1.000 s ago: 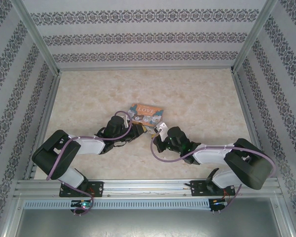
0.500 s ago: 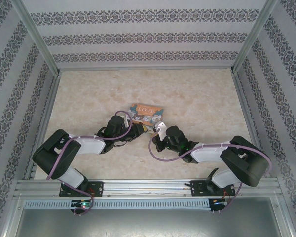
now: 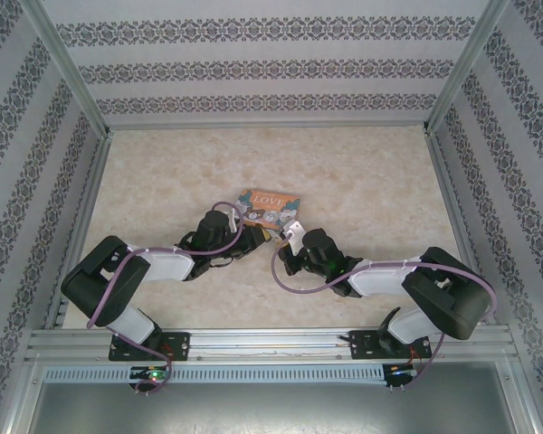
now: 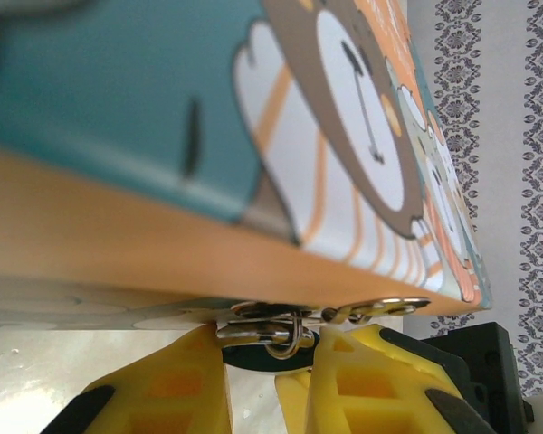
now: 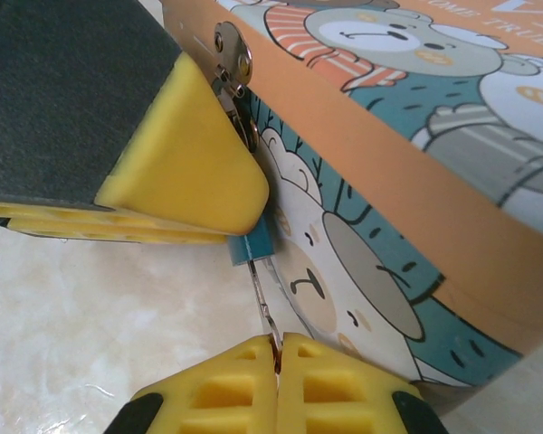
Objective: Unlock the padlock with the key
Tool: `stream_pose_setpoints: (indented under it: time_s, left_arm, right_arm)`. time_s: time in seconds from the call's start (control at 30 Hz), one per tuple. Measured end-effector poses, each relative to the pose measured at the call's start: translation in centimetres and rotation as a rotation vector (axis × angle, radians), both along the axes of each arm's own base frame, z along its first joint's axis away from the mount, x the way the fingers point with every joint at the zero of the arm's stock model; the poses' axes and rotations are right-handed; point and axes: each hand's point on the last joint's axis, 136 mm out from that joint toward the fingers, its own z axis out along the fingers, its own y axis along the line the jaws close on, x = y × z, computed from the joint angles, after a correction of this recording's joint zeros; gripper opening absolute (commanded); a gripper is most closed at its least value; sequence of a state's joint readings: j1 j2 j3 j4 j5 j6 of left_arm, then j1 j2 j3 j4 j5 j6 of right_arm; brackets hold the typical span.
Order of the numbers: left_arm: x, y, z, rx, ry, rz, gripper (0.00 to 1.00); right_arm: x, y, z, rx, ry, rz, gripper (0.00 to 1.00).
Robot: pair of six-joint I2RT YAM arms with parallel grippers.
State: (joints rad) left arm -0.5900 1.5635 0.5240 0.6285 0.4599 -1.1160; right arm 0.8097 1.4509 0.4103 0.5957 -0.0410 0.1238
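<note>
L tool [image 4: 272, 354] clamped padlock [image 5: 251, 248] at tin's [image 5: 389, 163] near-edge hasp [image 5: 231, 54], prob. to steady it vs. torque. R tool [image 5: 277, 351] was pinched tight on key [image 5: 263, 307], shaft running into lock's underside, ready for turn.

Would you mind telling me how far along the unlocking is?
Done: the left gripper clamps the padlock at the hasp of the tin, and the right gripper pinches the key. In hand: the key's tip meets the padlock's underside. Left: turning it and freeing the padlock from the hasp.
</note>
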Motion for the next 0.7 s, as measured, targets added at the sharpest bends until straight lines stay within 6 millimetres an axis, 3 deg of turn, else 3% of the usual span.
stream_pose_setpoints:
  time_s: [0.7]
  left_arm:
    - [0.47,-0.02,-0.20,0.002,0.010,0.017,0.19]
  right_arm:
    - [0.87,0.31,-0.25,0.014,-0.027,-0.018,0.00]
